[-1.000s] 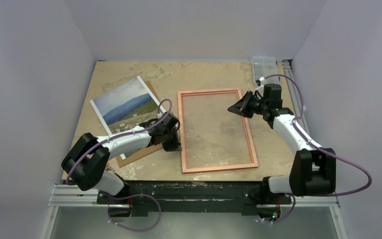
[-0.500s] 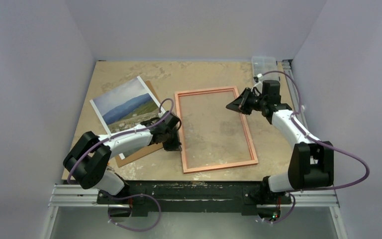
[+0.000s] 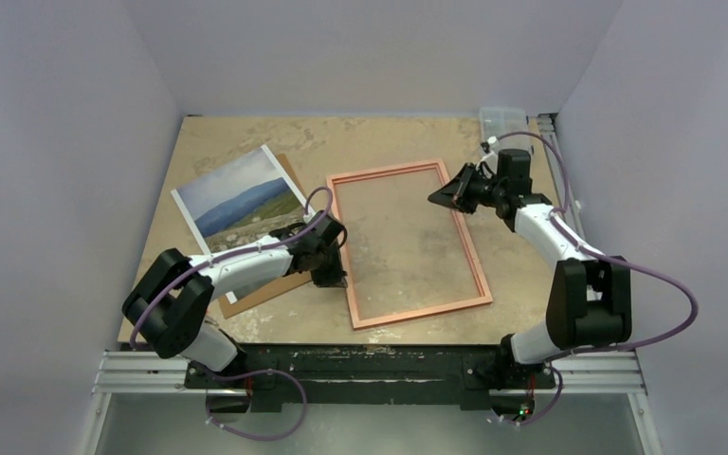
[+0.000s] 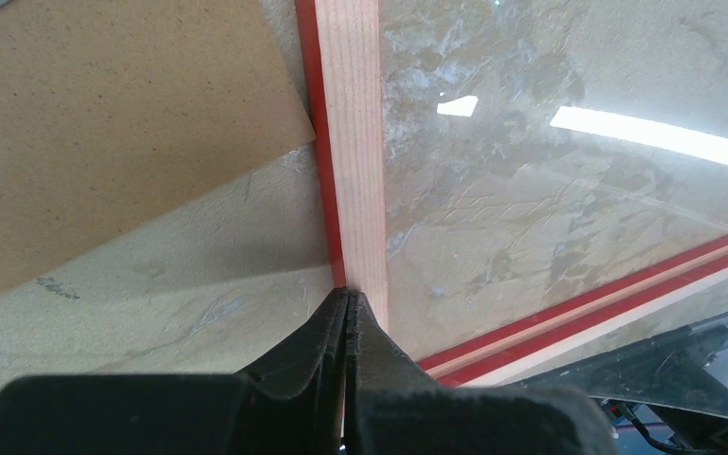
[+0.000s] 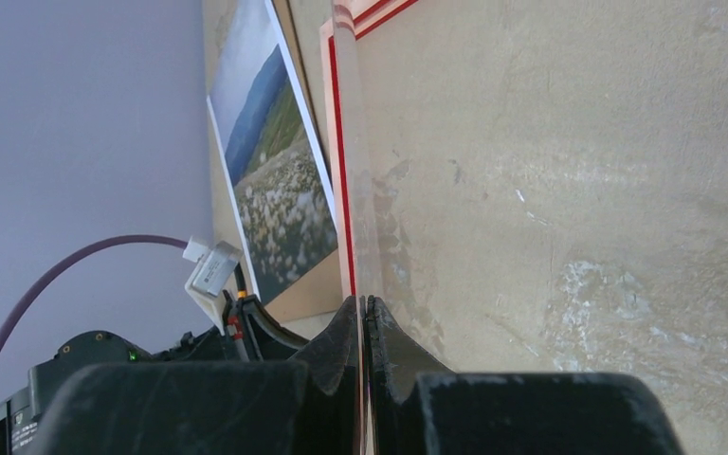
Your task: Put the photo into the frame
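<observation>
Tan table (image 3: 389,142) | frame (image 3: 406,242) lengthwise near-far, far end skewed left | left gripper (image 4: 346,308), right gripper (image 5: 362,318) clamp its sides

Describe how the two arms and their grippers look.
Both the left arm and right arm have white links between bulky black joint housings. A purple cable loops along each. The left gripper and right gripper are matte black, with scuffed fingers tapering to narrow tips. No markings are legible.
</observation>
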Tool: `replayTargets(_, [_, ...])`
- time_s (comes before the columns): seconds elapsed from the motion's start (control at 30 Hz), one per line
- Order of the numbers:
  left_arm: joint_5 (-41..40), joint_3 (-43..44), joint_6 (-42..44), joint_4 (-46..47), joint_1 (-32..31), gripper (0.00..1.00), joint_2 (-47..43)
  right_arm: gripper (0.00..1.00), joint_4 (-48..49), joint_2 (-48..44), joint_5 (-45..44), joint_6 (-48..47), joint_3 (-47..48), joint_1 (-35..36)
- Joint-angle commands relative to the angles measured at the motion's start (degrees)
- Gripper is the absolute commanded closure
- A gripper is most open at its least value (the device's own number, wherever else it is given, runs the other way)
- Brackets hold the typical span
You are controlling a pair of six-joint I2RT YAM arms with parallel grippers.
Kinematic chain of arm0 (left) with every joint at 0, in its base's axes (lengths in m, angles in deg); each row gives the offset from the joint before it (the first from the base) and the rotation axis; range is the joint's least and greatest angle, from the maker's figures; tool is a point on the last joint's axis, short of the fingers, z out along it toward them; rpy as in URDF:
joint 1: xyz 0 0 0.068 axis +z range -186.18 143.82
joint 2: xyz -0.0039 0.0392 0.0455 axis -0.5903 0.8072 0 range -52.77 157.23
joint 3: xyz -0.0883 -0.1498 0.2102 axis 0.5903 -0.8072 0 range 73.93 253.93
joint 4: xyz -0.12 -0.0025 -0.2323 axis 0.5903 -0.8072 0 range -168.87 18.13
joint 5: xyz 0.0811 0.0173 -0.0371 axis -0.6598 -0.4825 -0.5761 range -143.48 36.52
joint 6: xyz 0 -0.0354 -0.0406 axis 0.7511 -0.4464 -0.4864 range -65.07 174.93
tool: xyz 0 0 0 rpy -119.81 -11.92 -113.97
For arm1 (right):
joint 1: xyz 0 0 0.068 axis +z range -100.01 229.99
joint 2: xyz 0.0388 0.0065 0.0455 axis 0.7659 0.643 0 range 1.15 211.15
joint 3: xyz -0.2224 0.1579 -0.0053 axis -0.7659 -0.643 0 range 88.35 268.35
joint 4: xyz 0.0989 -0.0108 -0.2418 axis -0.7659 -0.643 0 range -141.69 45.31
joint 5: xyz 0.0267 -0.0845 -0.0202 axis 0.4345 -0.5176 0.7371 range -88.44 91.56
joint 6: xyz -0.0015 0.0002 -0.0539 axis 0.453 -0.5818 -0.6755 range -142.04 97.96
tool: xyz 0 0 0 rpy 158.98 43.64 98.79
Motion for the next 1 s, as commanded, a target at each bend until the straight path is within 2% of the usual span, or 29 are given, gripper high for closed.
replayTargets(0.0, [-3.6, 0.0, 2.2, -3.1, -0.4, 1.00, 1.9, 1.00, 4.2, 0.6, 1.9, -0.1, 2.7, 0.4])
replayTargets(0.3, [-5.2, 0.7, 2.7, -3.8, -0.5, 1.00, 3.3, 1.00, 4.3, 1.8, 5.0, 0.8, 7.0, 0.5])
replayTargets(0.7, [-5.1, 1.5, 3.1, -4.2, -0.9, 1.00, 4.3, 1.00, 8.4, 4.4, 8.6, 4.6, 3.6, 0.5])
replayTargets(0.97, [-5.4, 1.6, 3.2, -4.6, -1.0, 1.00, 4.4, 1.00, 7.2, 4.3, 9.7, 8.4, 5.9, 0.5])
